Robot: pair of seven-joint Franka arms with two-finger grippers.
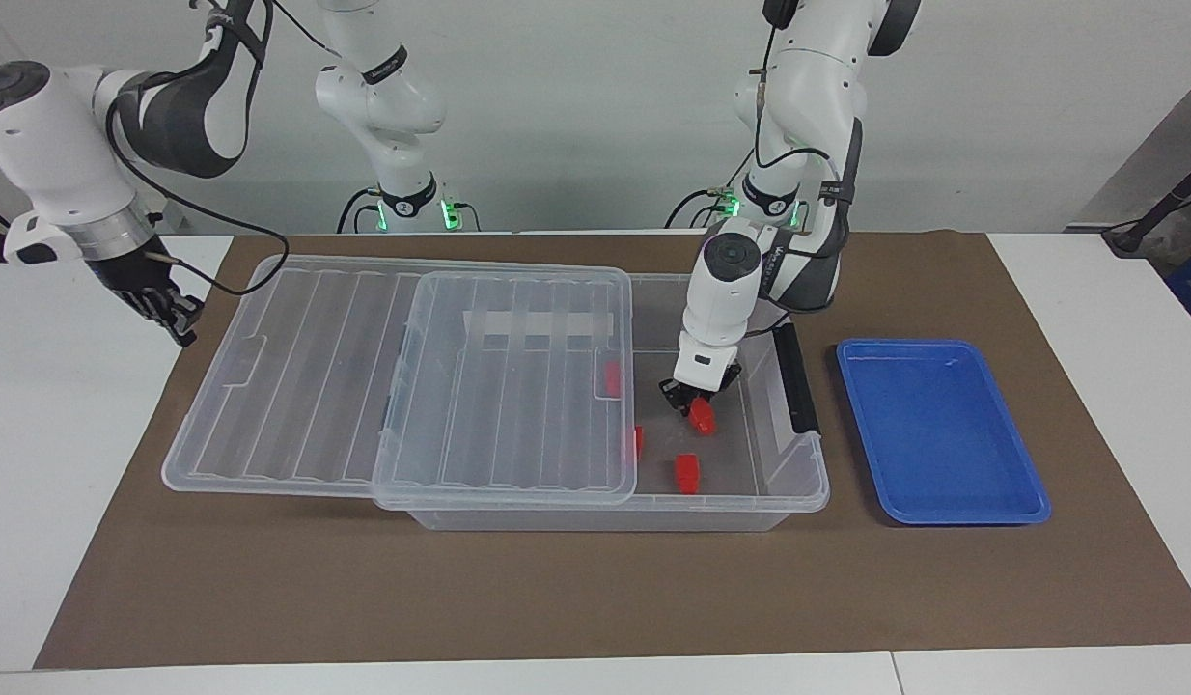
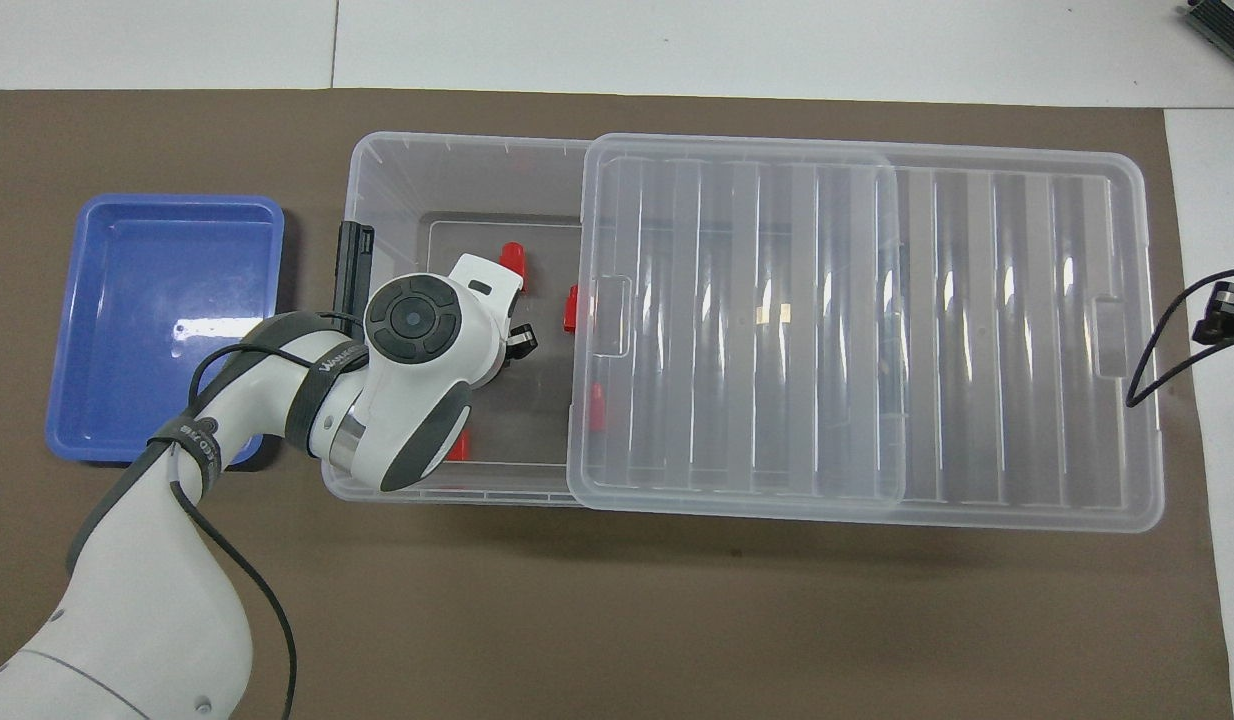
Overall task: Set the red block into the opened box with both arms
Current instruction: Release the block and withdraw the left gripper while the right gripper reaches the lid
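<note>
Small bright red plastic block (image 1: pixel 702 416) is sitting at the left gripper (image 1: pixel 693 403) tips inside the clear plastic box (image 1: pixel 803 483) — grip cannot be told; right gripper (image 1: pixel 161 304) — closed, empty — is moving.

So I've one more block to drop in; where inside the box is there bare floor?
Bare floor lies between the black latch wall and the red blocks. It is crowded beside the lid's edge and under the left gripper.

We see bright red blocks (image 1: pixel 687 473) in a clear box (image 1: pixel 798 497) with a ribbed see-through lid (image 1: pixel 296 386), a black latch (image 1: pixel 795 376), a blue tray (image 1: pixel 943 430), brown mat (image 1: pixel 557 589), white surface (image 1: pixel 65 386).
</note>
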